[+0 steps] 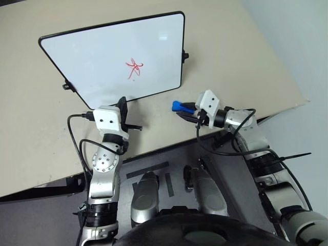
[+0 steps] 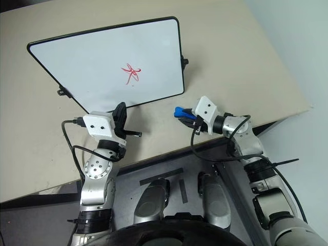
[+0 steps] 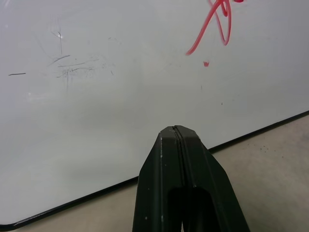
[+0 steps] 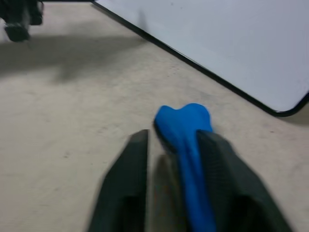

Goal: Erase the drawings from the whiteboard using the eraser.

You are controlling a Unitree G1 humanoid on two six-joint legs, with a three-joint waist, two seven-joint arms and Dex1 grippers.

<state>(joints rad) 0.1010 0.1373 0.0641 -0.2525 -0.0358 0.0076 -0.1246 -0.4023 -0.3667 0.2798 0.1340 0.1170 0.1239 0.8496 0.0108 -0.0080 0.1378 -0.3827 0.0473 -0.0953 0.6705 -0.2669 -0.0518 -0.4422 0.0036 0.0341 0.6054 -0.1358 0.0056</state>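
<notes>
The whiteboard (image 1: 92,56) lies on the beige table ahead of me, black-framed. The drawings (image 1: 134,68) are a small red scribble right of its centre, also red in the left wrist view (image 3: 217,24). My left gripper (image 1: 122,104) is shut and empty, its tip (image 3: 176,129) just over the board's near edge, well short of the scribble. To the right of the board's near right corner, my right gripper (image 1: 185,109) is open around the eraser (image 1: 177,106). This blue bone-shaped block sits between the fingers (image 4: 222,159), its rounded end (image 4: 183,121) sticking out past them.
The table (image 1: 241,56) has bare beige surface right of and behind the board. Its front edge (image 1: 154,149) runs just under both wrists, and its right corner (image 1: 306,101) is near my right arm. Small black knobs (image 1: 185,55) stick out from the board's sides.
</notes>
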